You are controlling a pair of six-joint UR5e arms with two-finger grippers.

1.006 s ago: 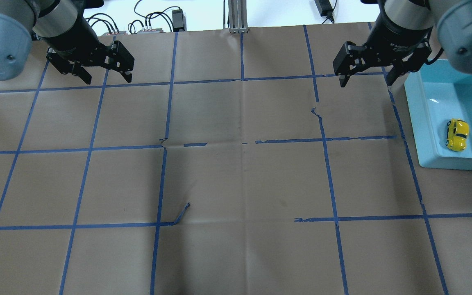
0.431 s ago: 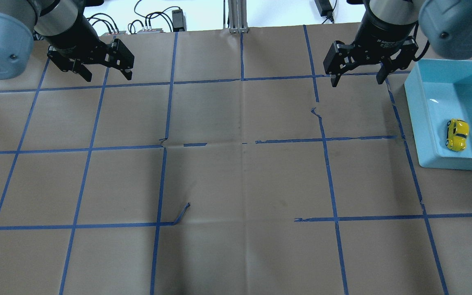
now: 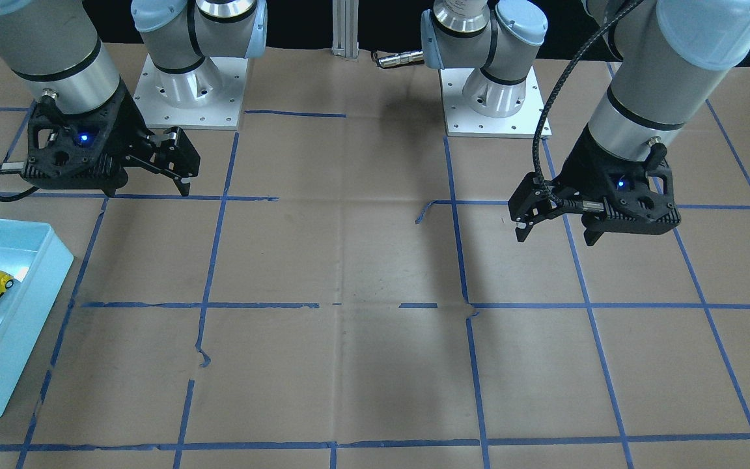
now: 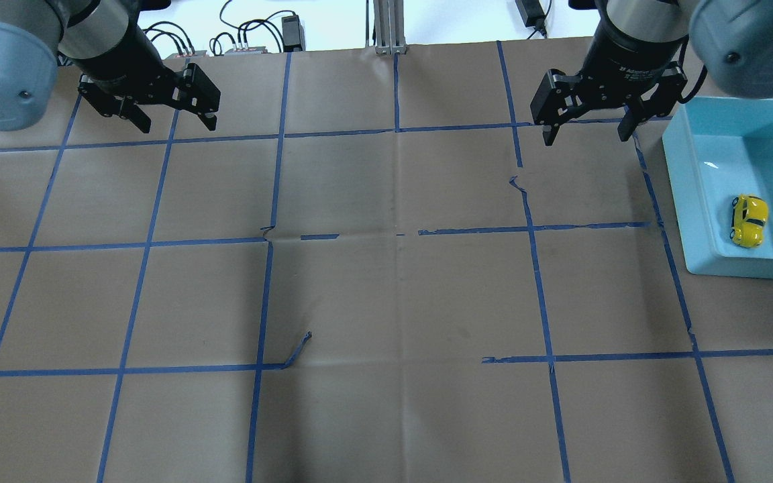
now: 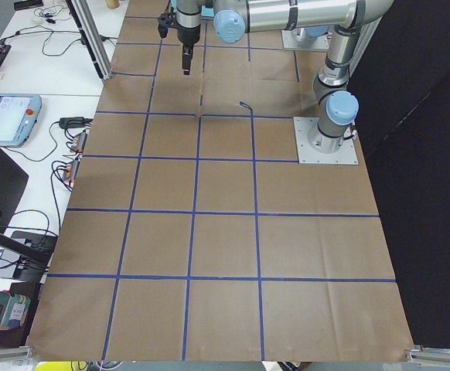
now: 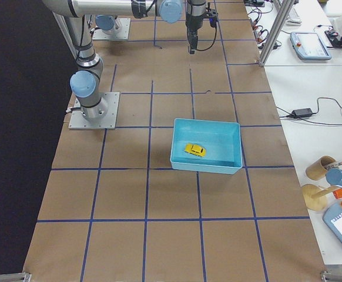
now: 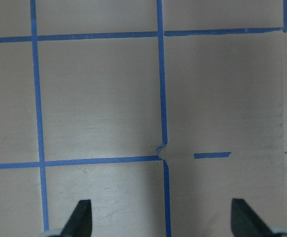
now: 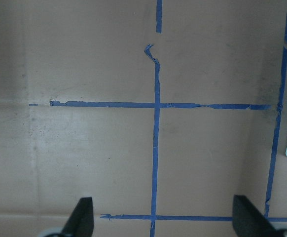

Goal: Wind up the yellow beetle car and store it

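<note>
Brown paper is covering the whole table, and blue tape lines are dividing it into a grid of squares. Here and there the tape is peeling or breaking. White benches are running along the far side, carrying cables, power bricks and a teach pendant. A couple of paper cups are standing at that bench's right end.

A light blue bin is sitting on the robot's right side of the table. The yellow beetle car is resting on the bin's floor, toward the wall nearest the robot, touching neither gripper.

The left gripper is hanging above the paper on the far left. Its fingers are spread wide apart and holding nothing; its wrist camera is showing only bare paper and tape between the two fingertips. The right gripper is hovering above the paper just beside the bin's far corner. Its jaws are likewise gaping wide and empty, well apart from the car.
</note>
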